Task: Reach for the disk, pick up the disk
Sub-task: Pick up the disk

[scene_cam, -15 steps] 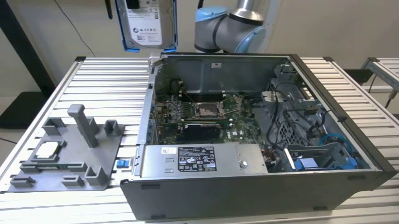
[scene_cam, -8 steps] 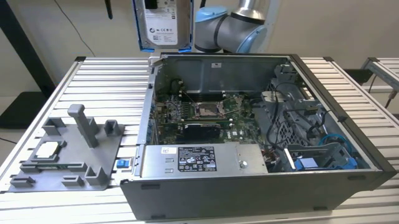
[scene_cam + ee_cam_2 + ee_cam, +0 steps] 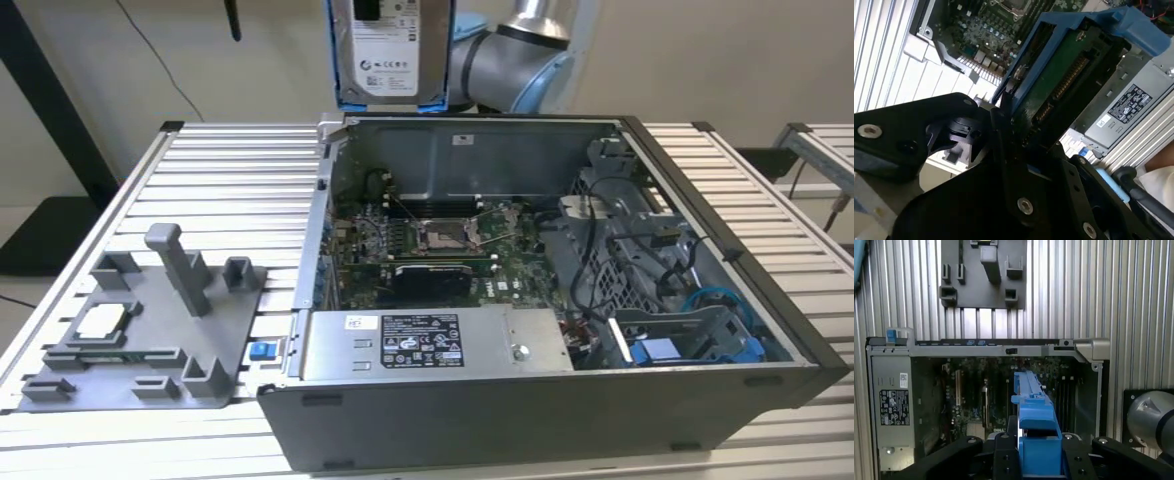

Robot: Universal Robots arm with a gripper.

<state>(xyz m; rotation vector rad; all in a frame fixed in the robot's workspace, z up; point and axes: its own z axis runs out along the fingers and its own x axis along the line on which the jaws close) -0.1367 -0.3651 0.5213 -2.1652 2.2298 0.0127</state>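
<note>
The gripper [image 3: 1039,460] clamps the disk [image 3: 388,50], held upright above the open computer case [image 3: 534,290]'s far wall; its top edge is cut off.

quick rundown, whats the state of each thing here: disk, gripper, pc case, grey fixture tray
disk: lifted above the case, held upright, label facing the exterior camera
gripper: shut on the disk's blue bracket
computer case: side panel off, motherboard exposed
grey fixture tray: flat on the table, a small square chip resting in it
</note>
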